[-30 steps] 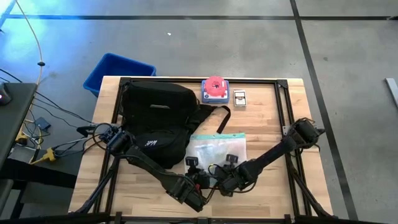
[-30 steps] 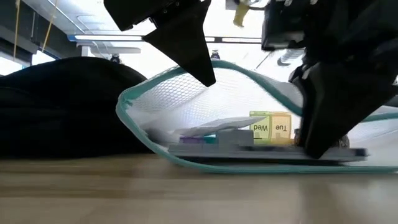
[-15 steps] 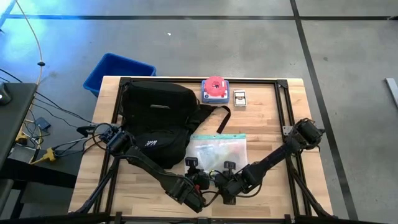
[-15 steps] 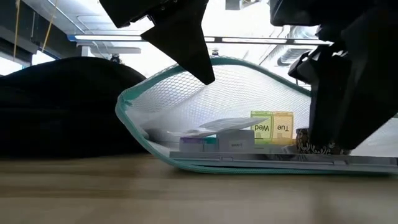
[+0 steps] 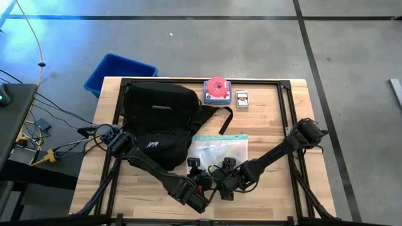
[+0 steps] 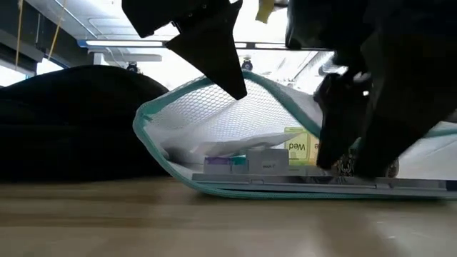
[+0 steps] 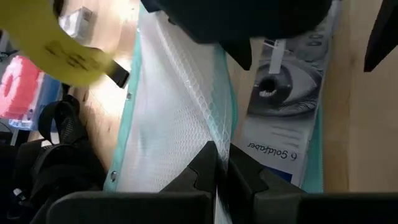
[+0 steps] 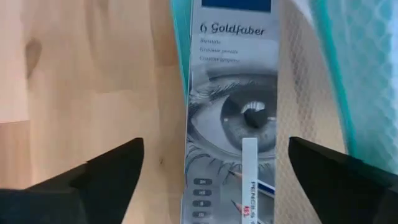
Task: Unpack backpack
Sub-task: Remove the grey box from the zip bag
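Observation:
The black backpack (image 5: 157,122) lies on the table's left half. Beside it, near the front edge, lies a white mesh pouch (image 5: 220,149) with teal edging. Its mouth faces the near edge and is held open by my left gripper (image 7: 217,169), shut on the upper rim. A flat grey pencil box (image 8: 233,106) printed with an eye lies in the mouth on the lower layer. My right gripper (image 8: 217,180) hovers over the box, open wide, one finger on either side. Deeper in the pouch sit a yellow pill box (image 6: 300,146) and small cartons. My left gripper pinches the teal-edged rim of the pouch's upper mesh layer (image 7: 222,134) between its two fingers, slanting down from the left side. That rim (image 6: 246,75) is raised into an arch, while the lower layer stays flat on the table.
A red round thing on a blue base (image 5: 217,88) and a small card box (image 5: 242,97) stand at the table's far edge. A blue bin (image 5: 119,72) sits on the floor beyond the far left corner. Bare wood lies right of the pouch.
My right gripper has opened wide and shifted a little toward my left gripper, over the pencil box. The box's right end, slightly raised a second ago, now lies flat in the pouch's mouth. The upper rim stays raised.

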